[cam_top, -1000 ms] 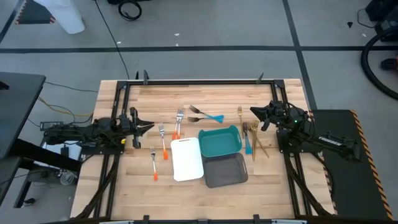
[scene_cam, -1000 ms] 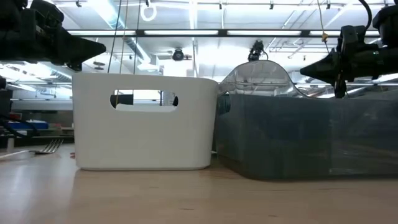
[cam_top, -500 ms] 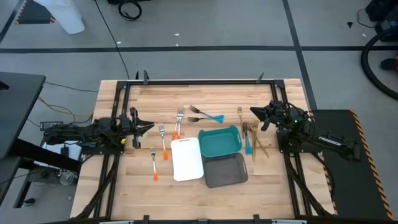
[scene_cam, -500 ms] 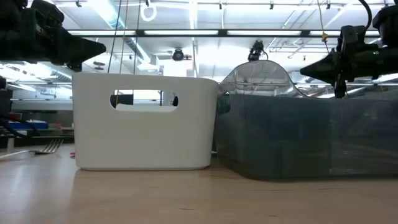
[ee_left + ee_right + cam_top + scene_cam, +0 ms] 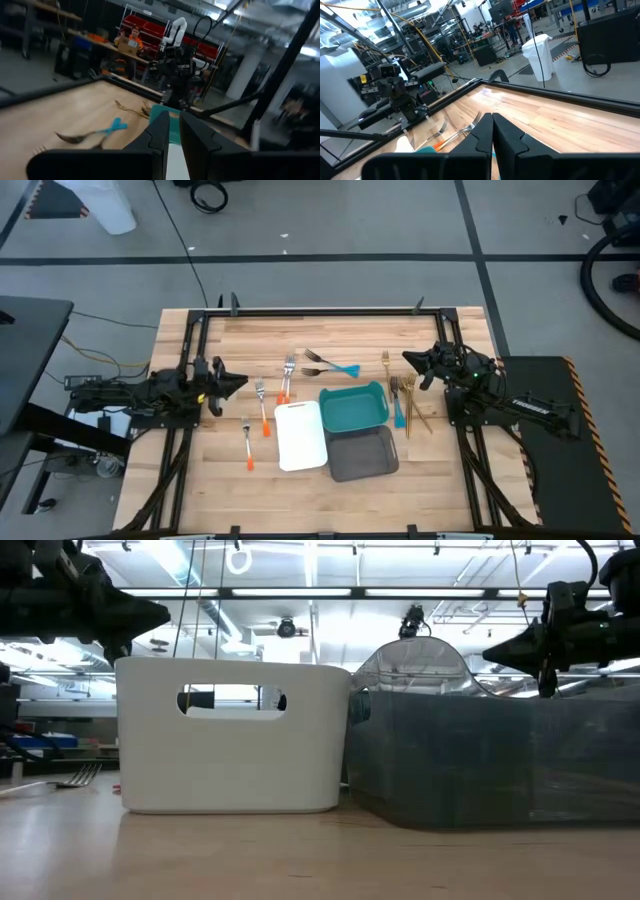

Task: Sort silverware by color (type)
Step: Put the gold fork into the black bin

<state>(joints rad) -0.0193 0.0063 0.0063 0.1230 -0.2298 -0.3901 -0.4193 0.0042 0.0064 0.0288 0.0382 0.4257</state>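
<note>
The silverware lies flat on the wooden table. Orange-handled forks lie left of the trays. Two teal-handled forks lie behind the trays, and gold ones with a teal-handled one to their right. My left gripper hovers level at the table's left, pointing right, its fingers a narrow gap apart and holding nothing. My right gripper hovers level at the right, pointing left, shut and holding nothing.
A white tray, a teal tray and a grey tray stand together at the table's middle. In the low view the white tray and the grey tray block most of the table. A black frame edges the table.
My left gripper has rolled about its own pointing line while staying where it was. Its finger gap looks unchanged. The silverware has not moved.
</note>
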